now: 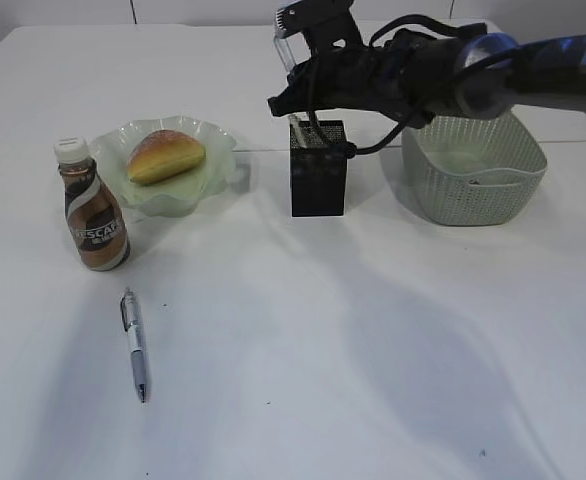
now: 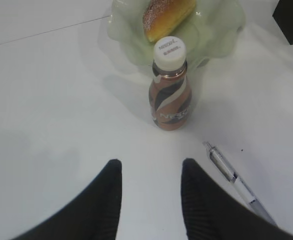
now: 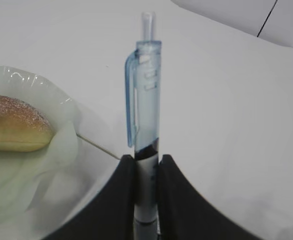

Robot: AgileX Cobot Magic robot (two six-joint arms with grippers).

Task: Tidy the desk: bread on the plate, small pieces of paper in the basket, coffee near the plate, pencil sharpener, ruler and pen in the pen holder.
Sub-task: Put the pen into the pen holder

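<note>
Clear pen [image 3: 145, 95] is clamped between the R gripper [image 3: 146, 172] fingers, jaws closed to barrel width. Pen is pale-blue see-through plastic w/ clip on its left side, clear push-button on top, dark ink seen low in the barrel just above the pads; it stands crosswise to the fingers. In ext. view the R gripper [image 1: 295, 108] is seen just above the holder [image 1: 318, 168], a black mesh box standing upright between plate and basket; the clear pen [image 1: 286, 50] tilts up-left, clip end farthest from the holder. Whether its tip is inside the holder can't be told.

L gripper [image 2: 151, 170] is held partly open, nothing between its black fingers, above bare table [image 2: 46, 115], facing the coffee.

Coffee [image 1: 91, 206]: brown swirl-label bottle, white cap, upright, just beside the plate's front-left edge. Plate [image 1: 183, 190]: pale green, wavy rim, w/ sugar-dusted bread [image 1: 165, 156] lying on it. 2nd pen [image 1: 134, 343], white/grey w/ dark grip, lies flat on table in front of the coffee, apart from it. Basket [image 1: 473, 160], pale green weave, sits right of holder, under the R arm.
</note>
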